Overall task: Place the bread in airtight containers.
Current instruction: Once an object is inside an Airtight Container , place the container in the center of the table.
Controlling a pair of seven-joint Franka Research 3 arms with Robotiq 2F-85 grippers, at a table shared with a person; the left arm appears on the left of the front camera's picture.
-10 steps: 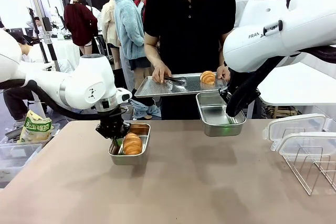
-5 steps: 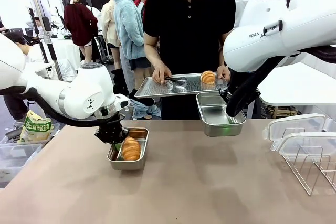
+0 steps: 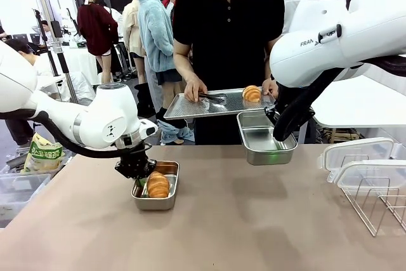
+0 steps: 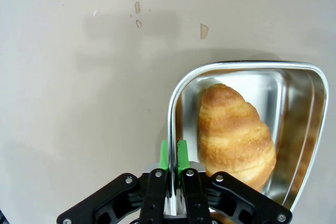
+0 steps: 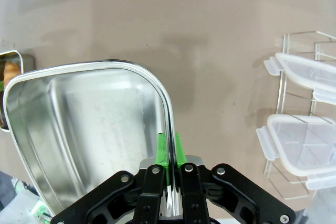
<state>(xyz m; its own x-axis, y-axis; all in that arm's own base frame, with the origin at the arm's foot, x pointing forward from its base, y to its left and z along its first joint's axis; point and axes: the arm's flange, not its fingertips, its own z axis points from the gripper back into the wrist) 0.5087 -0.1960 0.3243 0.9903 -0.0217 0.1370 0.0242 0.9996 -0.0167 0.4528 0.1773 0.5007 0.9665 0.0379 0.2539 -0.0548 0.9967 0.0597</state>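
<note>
One croissant (image 3: pixel 158 184) (image 4: pixel 233 135) lies in a steel airtight container (image 3: pixel 166 204) (image 4: pixel 247 65) on the tan table. My left gripper (image 3: pixel 136 179) (image 4: pixel 173 153) is shut on that tub's left rim. My right gripper (image 3: pixel 278 138) (image 5: pixel 169 148) is shut on the rim of a second, empty container (image 3: pixel 269 155) (image 5: pixel 89 114), held in the air at the table's far edge. A second croissant (image 3: pixel 251 93) lies on the perforated tray (image 3: pixel 190 107) that the person holds just above and behind the empty tub.
Metal tongs (image 3: pixel 212 98) lie on the tray by the person's hand (image 3: pixel 193 87). Two translucent lids (image 3: pixel 365 157) (image 5: pixel 310 72) rest on a wire rack (image 3: pixel 380 204) at the right. A snack bag (image 3: pixel 43 155) sits off the table's left.
My left gripper has lowered the tub with the croissant onto the table. The right arm and its empty tub have stayed still.
</note>
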